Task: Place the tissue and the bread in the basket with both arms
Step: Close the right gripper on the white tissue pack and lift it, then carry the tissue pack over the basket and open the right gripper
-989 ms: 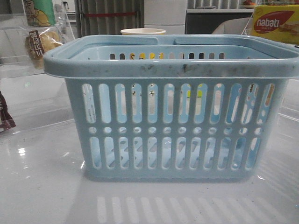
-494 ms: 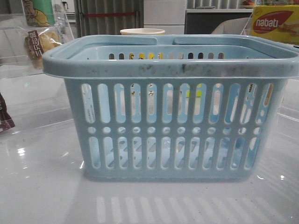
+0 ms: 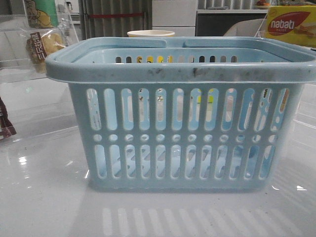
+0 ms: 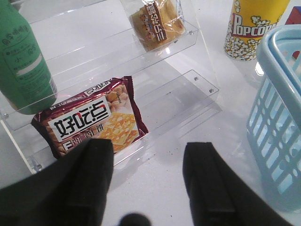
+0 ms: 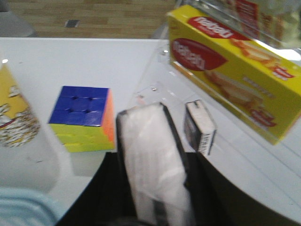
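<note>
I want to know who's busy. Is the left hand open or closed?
Open. The left gripper has its black fingers spread apart with nothing between them.

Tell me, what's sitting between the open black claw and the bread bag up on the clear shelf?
In the left wrist view, a maroon cracker packet lies on the lower clear step, between the left gripper and the bread on the higher step.

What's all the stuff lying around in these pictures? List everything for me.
basket: one, pale blue, centre of table
bread: one bag, yellowish-brown, upper clear shelf step
biscuit packet: one, maroon, lower shelf step
bottle: one, green, on shelf
popcorn cup: one, yellow, beyond basket
puzzle cube: one, blue-topped, on table
wafer box: one, yellow, on clear stand
small box: one, dark, beside wafer box
tissue: one, white-wrapped, in right claw
left claw: open, empty
right claw: shut on tissue
</note>
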Controlling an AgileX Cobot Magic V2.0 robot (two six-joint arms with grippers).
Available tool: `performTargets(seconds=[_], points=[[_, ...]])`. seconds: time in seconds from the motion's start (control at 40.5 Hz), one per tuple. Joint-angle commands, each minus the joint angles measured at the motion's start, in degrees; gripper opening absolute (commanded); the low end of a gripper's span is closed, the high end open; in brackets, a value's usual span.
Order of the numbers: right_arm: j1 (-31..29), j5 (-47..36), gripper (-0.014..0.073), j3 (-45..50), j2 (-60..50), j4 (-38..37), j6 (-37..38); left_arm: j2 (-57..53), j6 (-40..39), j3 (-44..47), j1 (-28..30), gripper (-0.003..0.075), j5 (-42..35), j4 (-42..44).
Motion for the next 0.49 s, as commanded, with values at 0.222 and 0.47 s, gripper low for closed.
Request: performTargets(seconds=[0.222,0.47], points=[[17.51,11.16,0.0252,-1.74,-8.84,-0.02,-0.34,0.11,-0.43,-1.58,-0.43,0.0401,-4.58,-0.37],[28.77,14.11,0.0253,-1.74,-4.59,-0.08,-0.40,0.11,-0.43,-1.58,-0.43,0.0401,-4.58,-0.37]])
